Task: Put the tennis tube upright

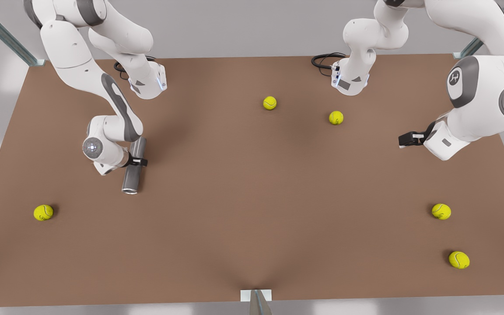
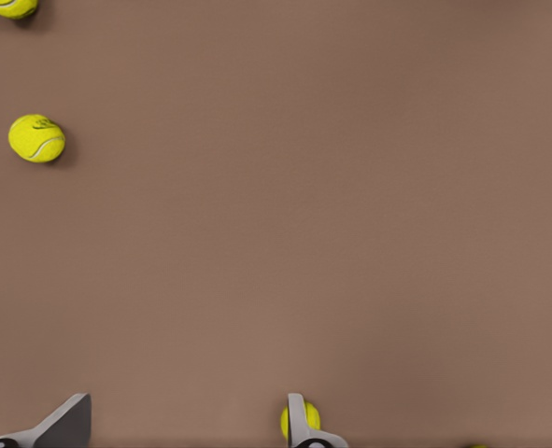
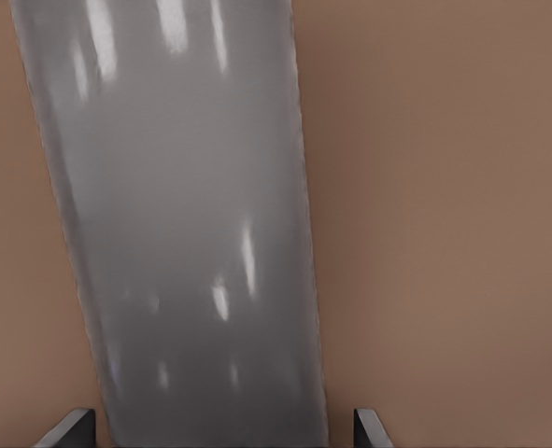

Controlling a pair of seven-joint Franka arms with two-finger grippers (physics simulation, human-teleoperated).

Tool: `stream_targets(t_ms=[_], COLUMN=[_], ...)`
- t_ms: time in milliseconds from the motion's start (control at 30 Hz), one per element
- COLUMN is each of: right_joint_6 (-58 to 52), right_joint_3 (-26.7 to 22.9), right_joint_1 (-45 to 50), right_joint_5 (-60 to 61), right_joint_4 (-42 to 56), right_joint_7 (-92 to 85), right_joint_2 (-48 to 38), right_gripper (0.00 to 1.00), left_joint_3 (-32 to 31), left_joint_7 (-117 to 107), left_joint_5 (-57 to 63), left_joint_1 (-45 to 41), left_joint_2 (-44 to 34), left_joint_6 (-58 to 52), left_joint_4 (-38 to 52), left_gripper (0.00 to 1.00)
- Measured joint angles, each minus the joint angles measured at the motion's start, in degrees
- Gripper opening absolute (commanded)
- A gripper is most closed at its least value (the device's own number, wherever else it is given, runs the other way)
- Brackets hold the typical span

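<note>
The tennis tube (image 1: 130,179) is a grey cylinder lying flat on the brown table (image 1: 252,227) at the front view's left, its silvery-rimmed end toward the near edge. My right gripper (image 1: 138,162) straddles its middle from above. In the right wrist view the tennis tube (image 3: 191,215) runs between the two fingertips (image 3: 367,431) of the right gripper (image 3: 219,434), with a thin gap still showing on one side, so the gripper is open around it. My left gripper (image 1: 403,141) hovers open over bare table at the front view's right, holding nothing; it waits there.
Several yellow tennis balls lie scattered: two at the back middle (image 1: 269,103) (image 1: 336,117), one front left (image 1: 43,212), two front right (image 1: 441,211) (image 1: 459,260). The left wrist view shows a ball (image 2: 36,138) beyond the left gripper (image 2: 182,434).
</note>
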Motion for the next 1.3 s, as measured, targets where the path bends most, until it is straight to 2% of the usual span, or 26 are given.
stream_targets(t_ms=[167,367,500,600,667,1033,1167,1300], right_joint_6=[0.2,0.1,0.0,-0.1,-0.3,-2.9,-13.1,-13.4], right_joint_3=[0.0,0.0,0.0,0.0,0.0,0.1,2.0,2.1], right_joint_1=[0.0,-0.1,-0.1,-0.1,-0.4,2.1,2.5,5.0], right_joint_5=[-0.1,-0.1,-0.1,-0.1,-0.1,-0.1,-0.3,-0.5], right_joint_4=[0.0,0.0,0.0,0.0,0.1,4.9,14.8,17.7], right_joint_7=[-0.8,-1.3,-1.5,-1.7,-1.7,-2.5,-4.6,-7.8], right_joint_2=[0.9,0.9,0.9,0.9,0.9,0.6,0.7,0.7], right_gripper=[1.00,0.84,0.82,0.73,0.70,0.71,0.71,0.71], left_joint_3=[0.0,0.0,0.0,0.0,0.0,0.0,0.0,0.0], left_joint_7=[0.0,0.0,0.0,0.0,0.0,-0.1,-0.2,-0.3], left_joint_5=[0.0,0.0,0.0,0.0,0.0,0.0,0.0,0.0], left_joint_1=[0.1,0.2,0.2,0.1,0.2,0.1,0.1,0.1], left_joint_2=[0.1,0.1,0.2,0.2,0.2,0.2,0.2,0.2], left_joint_6=[0.0,0.0,0.1,0.0,-0.1,-0.2,-0.2,-0.2], left_joint_4=[0.0,0.0,0.0,0.0,0.0,0.0,0.0,0.0], left_gripper=[1.00,1.00,1.00,1.00,1.00,1.00,1.00,1.00])
